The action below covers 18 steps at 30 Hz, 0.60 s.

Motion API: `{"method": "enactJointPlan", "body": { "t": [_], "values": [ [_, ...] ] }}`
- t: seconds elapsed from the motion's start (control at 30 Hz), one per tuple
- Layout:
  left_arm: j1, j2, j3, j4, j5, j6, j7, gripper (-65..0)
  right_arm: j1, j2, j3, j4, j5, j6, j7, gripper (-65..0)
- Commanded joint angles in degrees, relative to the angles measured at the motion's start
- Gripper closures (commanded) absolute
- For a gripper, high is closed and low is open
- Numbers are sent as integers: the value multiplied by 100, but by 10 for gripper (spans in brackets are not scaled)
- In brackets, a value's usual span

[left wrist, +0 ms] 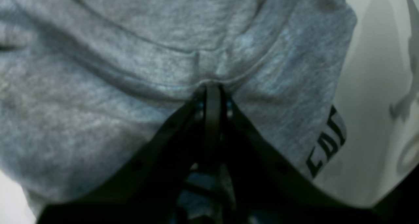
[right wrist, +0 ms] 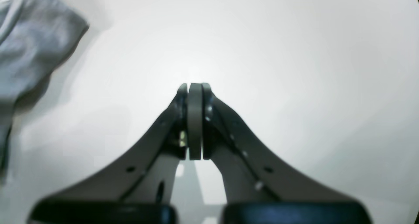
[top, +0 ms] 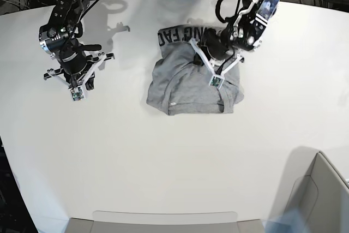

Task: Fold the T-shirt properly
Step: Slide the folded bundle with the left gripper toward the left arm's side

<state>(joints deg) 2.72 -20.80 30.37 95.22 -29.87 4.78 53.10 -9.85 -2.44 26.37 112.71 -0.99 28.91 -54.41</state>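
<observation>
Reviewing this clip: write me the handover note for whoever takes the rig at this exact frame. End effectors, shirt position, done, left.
Left end effector: jaws shut on a fold of the T-shirt, over the shirt's upper right part in the base view.
Right end effector: shut, holding nothing, over bare table well to the shirt's left in the base view.
T-shirt: bunched heap at table centre-top, some black lettering showing along its far edge.
Done: partly gathered, no tidy fold visible.
Left: spread or straighten it, then finish the folds; the right arm probably needs to come in to help.
</observation>
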Motion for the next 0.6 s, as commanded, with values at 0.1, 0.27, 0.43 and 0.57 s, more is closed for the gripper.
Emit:
{"method": "enactJointPlan", "body": {
  "t": [0.1,0.27,0.43,0.57],
  "values": [
    [-30,-369,-88,-313,266,160,-198,0,-13,28,5,101,60,6,101,0],
    [-382,-887,-316,-788,266,133,-277,0,-57,-7,5,101,60,6,101,0],
    [-804,-1301,-351,-1412,257,133,-523,0,-75,11,-13,101,60,6,101,0],
    [-1024,-1424,-360,-1816,257,133,-734,0,-83,-16,-39,101,60,6,101,0]
  ]
}}
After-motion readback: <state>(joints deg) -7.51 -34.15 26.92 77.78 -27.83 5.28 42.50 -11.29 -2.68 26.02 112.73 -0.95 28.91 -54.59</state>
